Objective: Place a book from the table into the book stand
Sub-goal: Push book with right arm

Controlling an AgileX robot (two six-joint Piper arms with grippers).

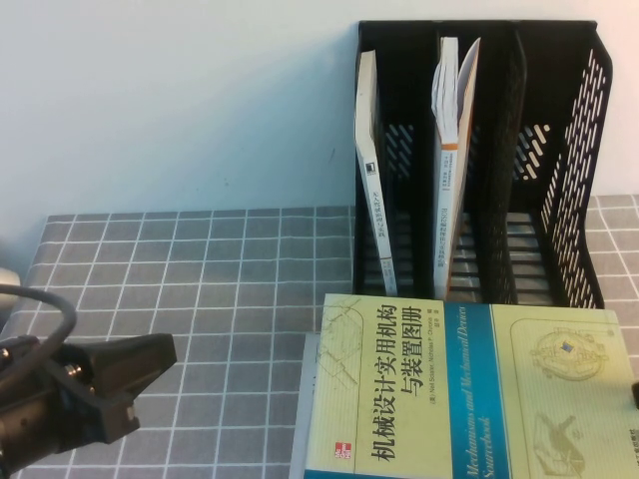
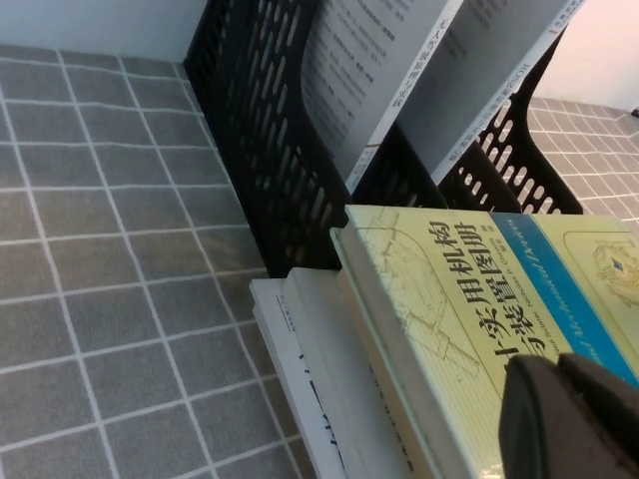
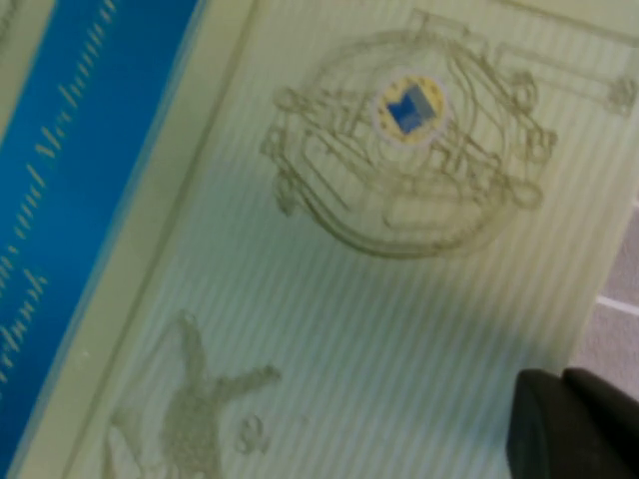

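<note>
The thick yellow-green book (image 1: 469, 394) with a blue band lies flat on the grid-cloth table (image 1: 200, 269), just in front of the black book stand (image 1: 559, 170). My left gripper (image 1: 150, 367) is shut and empty, hovering left of the book and apart from it. In the left wrist view its shut fingertips (image 2: 557, 364) show in front of the book (image 2: 439, 289), with the book stand (image 2: 270, 150) behind. My right gripper (image 1: 635, 395) is at the book's right edge. In the right wrist view it (image 3: 562, 384) is shut, close over the cover (image 3: 329, 299).
The yellow-green book rests on a stack of thin white books (image 2: 310, 349). A white-spined book (image 1: 371, 170) leans in the stand's left slot and another (image 1: 451, 150) in the middle slot. The right slot (image 1: 544, 200) holds nothing. A white wall rises behind.
</note>
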